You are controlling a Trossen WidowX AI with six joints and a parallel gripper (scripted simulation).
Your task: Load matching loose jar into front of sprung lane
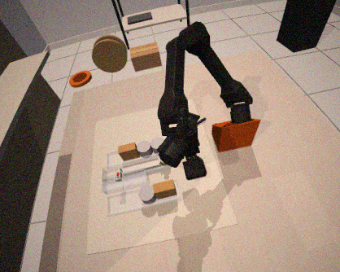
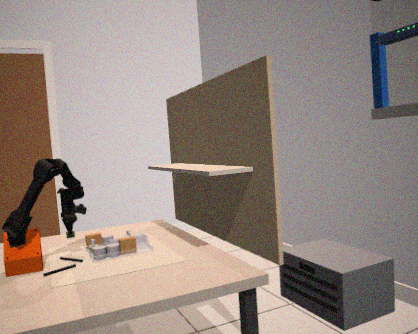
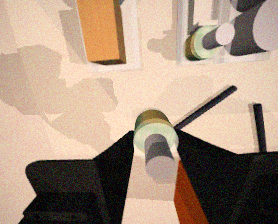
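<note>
My gripper (image 3: pixel 153 133) (image 1: pixel 193 167) (image 2: pixel 70 231) is shut on the loose jar (image 3: pixel 153 131), pale green with a grey lid. It holds the jar upright just over the mat, in front of the lanes. The matching jar (image 3: pixel 203 42) stands at the front of the middle lane of the clear rack (image 1: pixel 111 199). In the top view my arm hides both jars. The pusher plate (image 1: pixel 119 176), white with a red mark, sits far back in that lane.
The side lanes hold brown boxes (image 1: pixel 128 151) (image 1: pixel 164 189) (image 3: pixel 101 30) and grey cylinders (image 1: pixel 144 147) (image 1: pixel 147 193). Two dark rods (image 3: pixel 206 107) (image 3: pixel 259 127) lie on the mat beside my gripper. The orange arm base (image 1: pixel 235 134) stands to the right.
</note>
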